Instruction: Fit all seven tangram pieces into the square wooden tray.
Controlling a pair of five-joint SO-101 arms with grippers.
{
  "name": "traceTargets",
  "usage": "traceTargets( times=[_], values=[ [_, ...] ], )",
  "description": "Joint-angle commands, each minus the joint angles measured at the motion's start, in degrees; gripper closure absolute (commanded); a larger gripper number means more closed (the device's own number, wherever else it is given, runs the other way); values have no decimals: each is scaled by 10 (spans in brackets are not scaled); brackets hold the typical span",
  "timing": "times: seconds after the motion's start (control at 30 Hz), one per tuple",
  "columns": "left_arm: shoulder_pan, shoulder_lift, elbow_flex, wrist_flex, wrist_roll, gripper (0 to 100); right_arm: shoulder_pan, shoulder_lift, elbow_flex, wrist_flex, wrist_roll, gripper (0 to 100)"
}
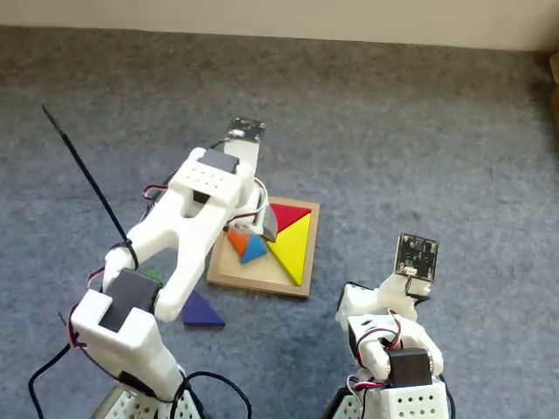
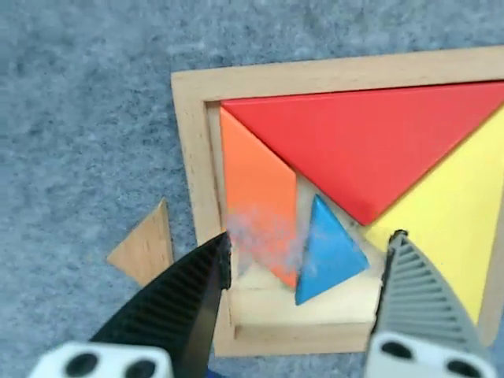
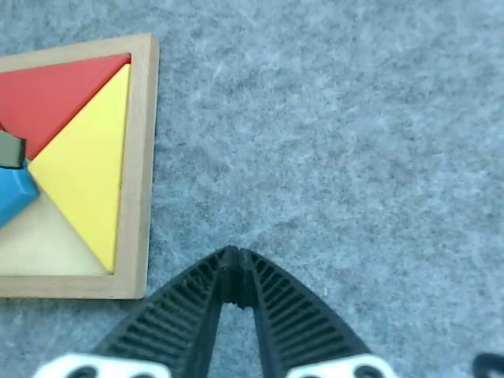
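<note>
Left hand (image 2: 309, 242) was apart over the blue triangle (image 2: 329, 256) in the tray (image 2: 187, 142), right hand (image 3: 236, 266) together & idle; next move prob. needs nudging it into place.

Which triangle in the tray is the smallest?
The blue triangle, between the orange piece and the yellow triangle; that and the red triangle are far larger.

Indoor room, home or office; cannot tell which. Grey-blue short-pile carpet (image 1: 419, 131) covers the whole work surface. Pale cream strip of wall (image 1: 306, 17) along its far edge.
</note>
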Motion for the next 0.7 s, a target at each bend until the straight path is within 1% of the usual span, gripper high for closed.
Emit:
traceTargets(
  times=[0.0, 0.2, 0.33, 0.5, 0.67],
  values=[
    [-42, -4, -2, 2, -27, 698, 6, -7, 90, -20, 4, 991],
    [-70, 0, 7, -2, -98, 698, 6, -7, 90, -20, 4, 991],
    [-59, 0, 24, -6, -138, 698, 6, -7, 90, -20, 4, 991],
    [-52, 0, 52, -42, -166, 698, 6, -7, 90, -20, 4, 991],
    [-57, 0, 51, -47, -165, 698, 6, -7, 90, -19, 4, 991]
  ],
)
